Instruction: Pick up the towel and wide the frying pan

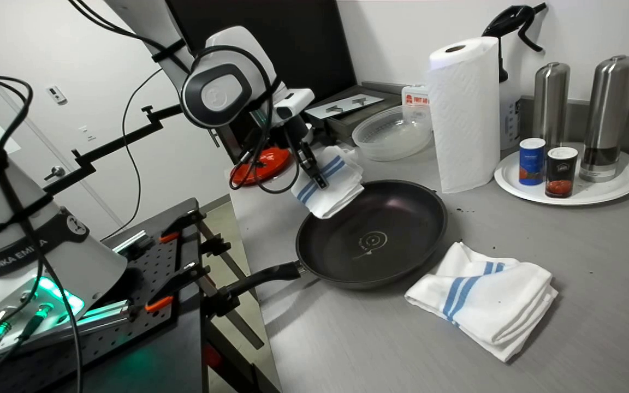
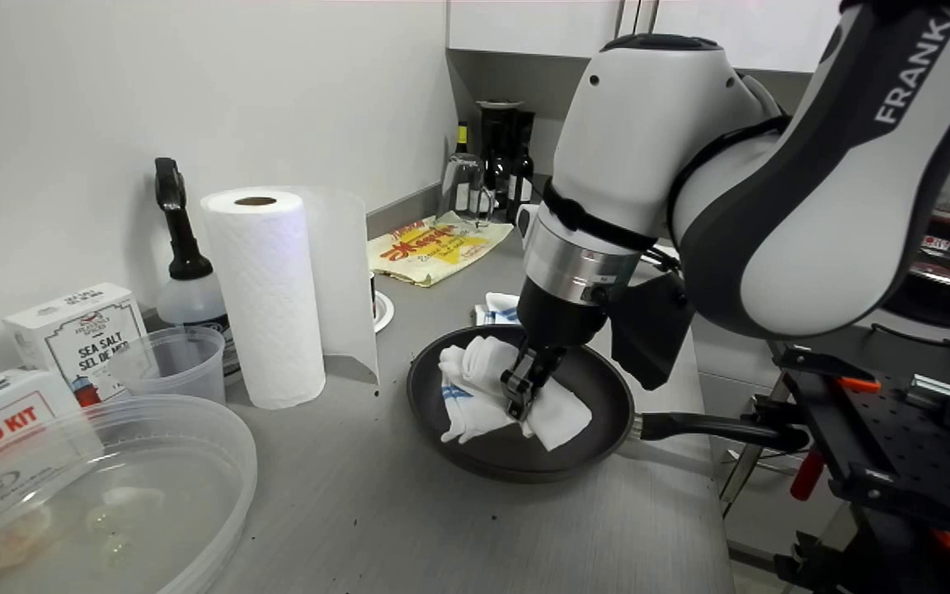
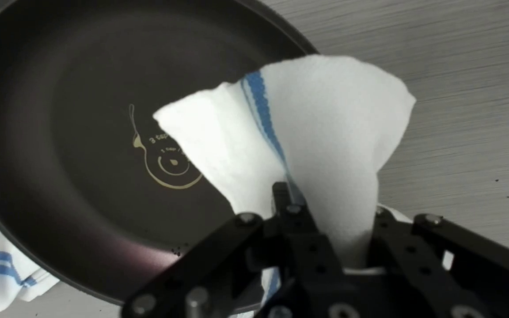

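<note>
in an exterior view, left to right: robot base [image 1: 41,273] with green light [image 1: 63,297] lit; panda arm [image 1: 232,93] extends over the tabletop [image 1: 609,305]. red lid [image 1: 276,158] by the tabletop edge, partly hidden. gripper [image 1: 321,182] above the frying pan [image 1: 383,226], near its rim; both exterior views show it pointing down, tilted. fingers [image 3: 301,229] pinching the white blue-striped towel [image 1: 343,188]. wrist view: towel fans out past the fingers, part over the pan, part beyond its rim. can't tell if it touches the pan. pan is flat on the tabletop. behind it, clear plastic container [image 1: 383,150], first aid kit [image 1: 414,93] just beside. then paper towel roll [image 1: 466,120], upright. folded second towel [image 1: 500,305], also blue-striped, just beside the pan. spray bottle [image 1: 510,114] partly behind the roll. far right: white plate [image 1: 598,194] holding blue canister [image 1: 531,164], dark canister [image 1: 560,172], two steel grinders [image 1: 612,103], all upright.
</note>
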